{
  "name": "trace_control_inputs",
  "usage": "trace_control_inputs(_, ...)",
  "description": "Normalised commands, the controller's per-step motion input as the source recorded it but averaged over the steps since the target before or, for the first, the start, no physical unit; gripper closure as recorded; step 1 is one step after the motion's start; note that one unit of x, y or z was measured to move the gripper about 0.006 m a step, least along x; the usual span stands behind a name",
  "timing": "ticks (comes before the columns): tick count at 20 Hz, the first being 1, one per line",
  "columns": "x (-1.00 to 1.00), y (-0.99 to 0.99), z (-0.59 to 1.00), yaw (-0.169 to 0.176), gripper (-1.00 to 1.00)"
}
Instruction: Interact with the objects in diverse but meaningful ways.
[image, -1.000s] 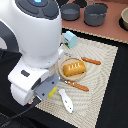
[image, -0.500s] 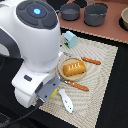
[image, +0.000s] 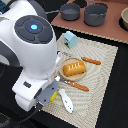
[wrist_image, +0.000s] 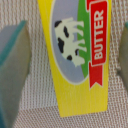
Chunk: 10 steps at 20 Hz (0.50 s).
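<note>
Lying flat on the woven beige mat, the small yellow packet with red marks sits between the spread fingers of the end effector, which is released, touching neither. Its red ribbon reads "BUTTER" beside a black-and-white cow picture.

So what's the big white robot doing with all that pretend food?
The robot arm is bent low over the woven mat, and its gripper hangs right above a yellow butter packet with a cow on it. One finger is on each side of the packet, but it isn't squeezed anymore. It looks like it has just set the packet down. Nearby on the mat are a tan plate with bread on it, orange-handled cutlery, a pale blue carton and a white piece.
</note>
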Motion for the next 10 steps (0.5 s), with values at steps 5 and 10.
trace_control_inputs(5,-0.32,0.00,0.95,-0.022,-1.00)
trace_control_inputs(10,-0.18,0.11,1.00,-0.037,-1.00)
